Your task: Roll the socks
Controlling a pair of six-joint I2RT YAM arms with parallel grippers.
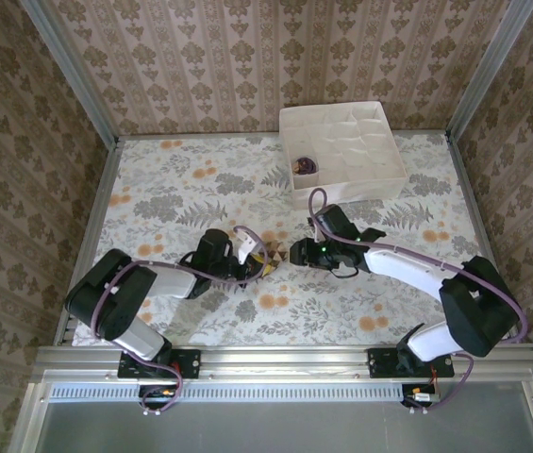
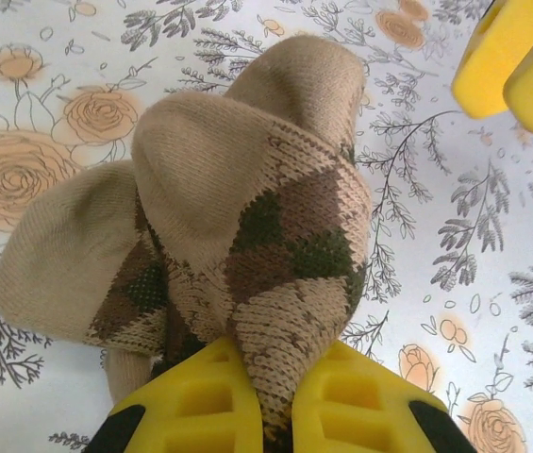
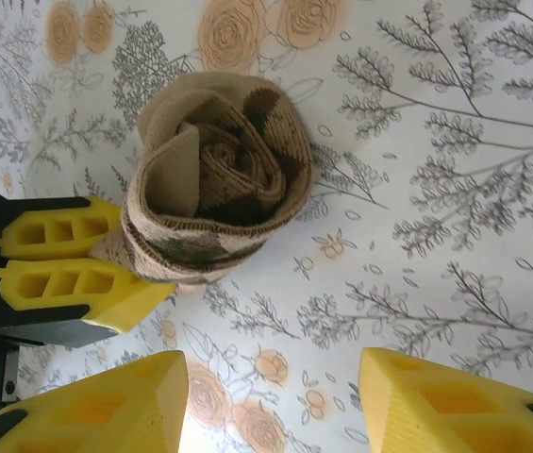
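Top view, centre of frame: the two arms are reaching in from lower left and lower right, tips nearly meeting over the floral table [image 1: 172, 189]. The argyle sock [image 1: 274, 260] is sitting as a small bundle btwn them.

Left wrist view: the left gripper [image 2: 274, 396] is clamping tight on the tan-brown-green diamond knit at bottom centre, w/ fabric pinched in the narrow gap btwn its yellow fingers [image 2: 191, 406]. The rest of the sock is bulging up toward frame centre in plain tan folds, resting on the cloth. Two more yellow fingers [image 2: 516, 57], the other arm's, are showing at upper right, apart from the sock.

Right wrist view: the right gripper [image 3: 271, 387] is standing w/ jaws apart at the bottom edge, nothing btwn them but flowered cloth, not touching the sock. The sock is lying at upper-left centre as a roll, its spiral end facing the cam, w/ an outer layer wrapping round it. The left arm's fingers are coming in from the left edge, touching the roll's lower-left side.

Top view, upper right of centre: a white divider box [image 1: 379, 127] is sitting at the far side of the table, well apart from the grippers. A small dark bundle, the purple sock [image 1: 304, 165] by colour, is lying in a cell near the box's left wall; too small to tell more.
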